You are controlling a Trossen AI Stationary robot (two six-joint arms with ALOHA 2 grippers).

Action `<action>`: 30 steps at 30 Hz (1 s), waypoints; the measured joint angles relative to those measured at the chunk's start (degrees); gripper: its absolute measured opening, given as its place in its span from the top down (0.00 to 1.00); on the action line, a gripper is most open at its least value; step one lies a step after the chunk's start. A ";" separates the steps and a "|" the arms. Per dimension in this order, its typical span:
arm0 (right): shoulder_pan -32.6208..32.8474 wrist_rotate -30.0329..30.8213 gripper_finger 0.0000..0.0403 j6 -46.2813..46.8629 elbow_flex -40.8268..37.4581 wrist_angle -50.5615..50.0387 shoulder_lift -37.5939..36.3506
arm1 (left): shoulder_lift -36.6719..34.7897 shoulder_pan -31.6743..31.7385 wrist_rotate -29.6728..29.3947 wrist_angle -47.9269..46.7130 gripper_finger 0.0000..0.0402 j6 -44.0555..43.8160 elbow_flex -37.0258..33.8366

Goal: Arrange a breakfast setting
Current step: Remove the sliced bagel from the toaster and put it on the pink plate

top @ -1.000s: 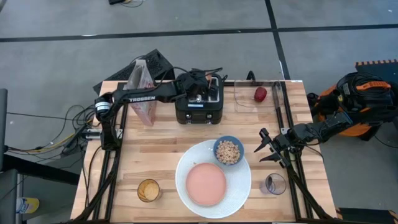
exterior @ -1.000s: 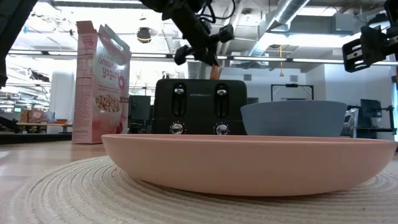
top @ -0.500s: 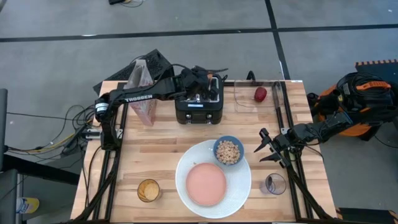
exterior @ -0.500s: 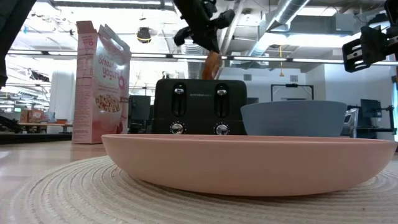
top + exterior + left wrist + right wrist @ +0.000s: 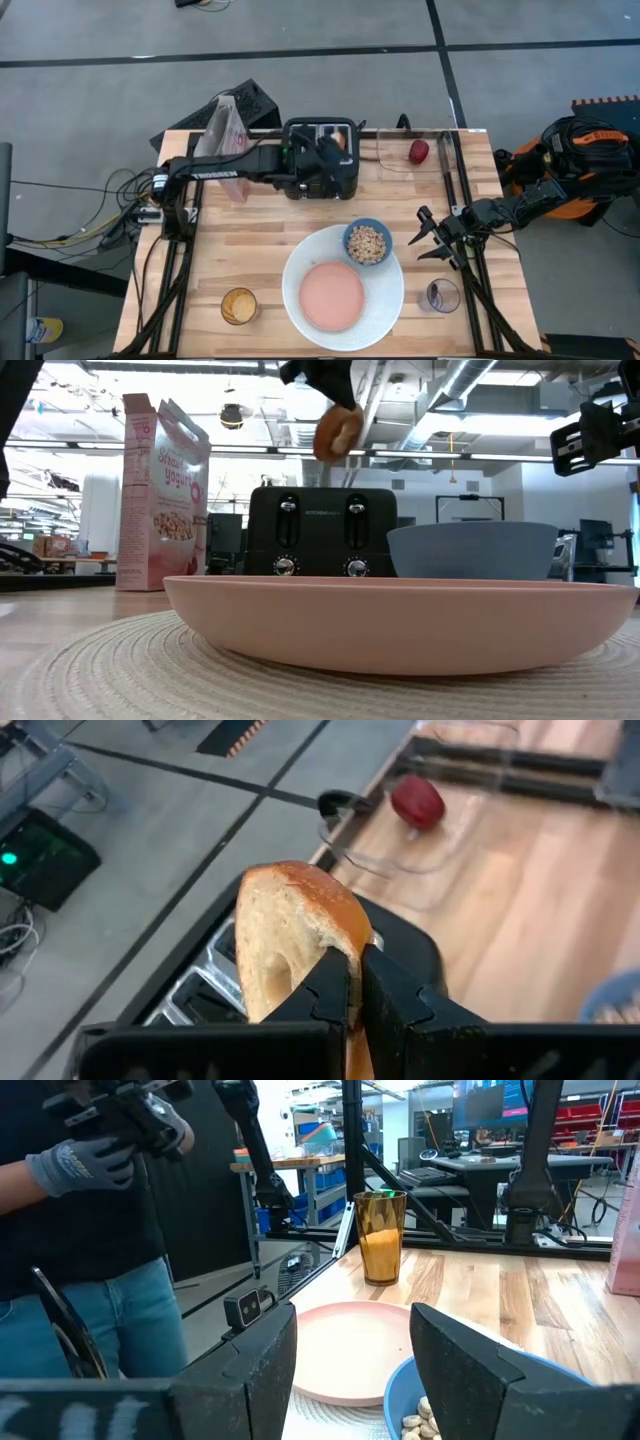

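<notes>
My left gripper (image 5: 333, 150) is shut on a toasted bagel half (image 5: 337, 432) above the black toaster (image 5: 320, 168) at the table's far middle. The bagel also shows in the left wrist view (image 5: 290, 935). A large white woven placemat at the near middle carries a pink plate (image 5: 332, 297) and a blue bowl (image 5: 368, 242) of cereal. A small red fruit (image 5: 419, 151) lies on a clear tray at the far right. A thin dark thing (image 5: 447, 168), maybe the spoon, lies beside that tray. My right gripper (image 5: 428, 240) hangs open and empty right of the bowl. My left gripper pinches the bagel half between its two fingers at the rim (image 5: 335, 945), one finger on each face. The fingers (image 5: 335, 995) come from above. The bagel hangs below them on edge, lifted clear of the toaster's slots.
A pink cereal box (image 5: 228, 145) stands left of the toaster. A glass of orange drink (image 5: 239, 306) stands near left, an empty glass (image 5: 441, 296) near right. In the right wrist view a person (image 5: 90, 1230) stands beyond the table's left side.
My left gripper has risen above the toaster and come a little toward the near edge, still shut on the bagel half. The bagel has been drawn up out of the slot, lifted clear, and has turned so its round face shows in the low view.
</notes>
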 joint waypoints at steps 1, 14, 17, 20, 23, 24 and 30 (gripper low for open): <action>0.00 0.00 0.46 0.01 -0.01 0.00 0.00 | 0.00 -0.99 -0.58 -1.16 1.00 -0.02 0.14; -0.02 0.00 0.46 0.00 0.00 0.00 0.00 | -0.39 -18.30 -9.68 -14.13 1.00 -8.13 0.39; -0.02 0.00 0.46 0.00 -0.01 -0.02 0.02 | -0.46 -22.61 -10.31 -14.97 1.00 -11.79 0.06; -0.01 0.00 0.46 0.00 0.00 0.00 0.01 | -0.47 -26.74 -11.17 -15.22 1.00 -15.11 -1.24; -0.02 0.00 0.46 0.02 -0.01 0.00 0.00 | -0.11 -30.66 -11.20 -15.26 1.00 -18.33 -2.37; 0.00 0.00 0.46 0.00 -0.01 -0.02 0.00 | -0.09 -31.86 -11.21 -14.76 1.00 -19.23 -3.12; -0.01 0.00 0.46 0.01 -0.01 -0.01 0.02 | 0.07 -37.44 -12.79 -6.94 0.99 -21.11 -9.80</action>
